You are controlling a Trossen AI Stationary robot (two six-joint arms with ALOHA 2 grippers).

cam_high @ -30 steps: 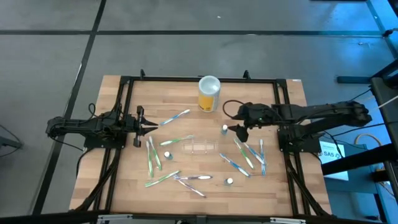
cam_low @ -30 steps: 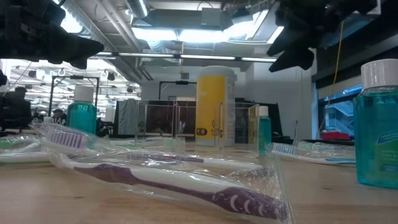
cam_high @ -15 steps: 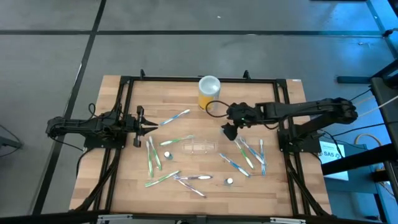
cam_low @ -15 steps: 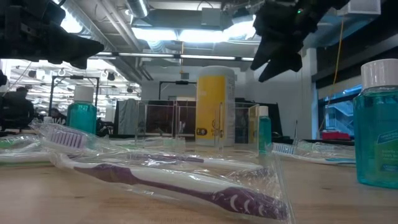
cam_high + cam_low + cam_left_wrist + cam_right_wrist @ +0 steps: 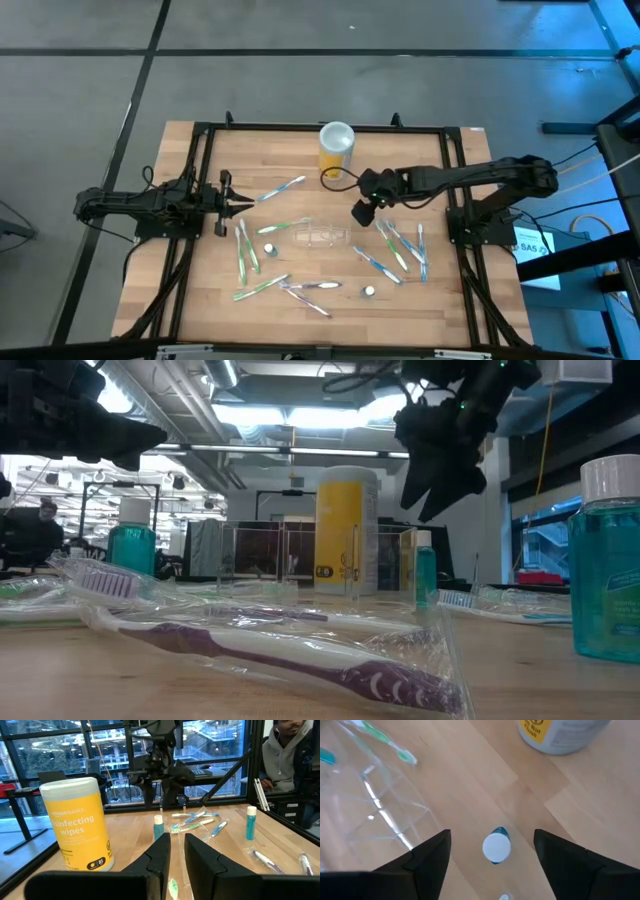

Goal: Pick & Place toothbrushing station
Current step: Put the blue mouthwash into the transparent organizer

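Left gripper (image 5: pixel 222 203) stayed parked at the table's left edge, fingers nearly closed, empty. Clear container (image 5: pixel 320 236) lay mid-table, untouched. Right gripper (image 5: pixel 362 212), fingers spread and empty, had swung leftward, now over a small bottle (image 5: pixel 496 847) just beside the container; pickup looked imminent.

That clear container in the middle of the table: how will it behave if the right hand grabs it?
The container looks thin-walled and empty, so probably light and apt to slide rather than resist. Its glossy clear walls may be slippery and could flex or crack under a hard pinch. It lies low and flat, so tipping seems unlikely. The open right hand hangs beside it.
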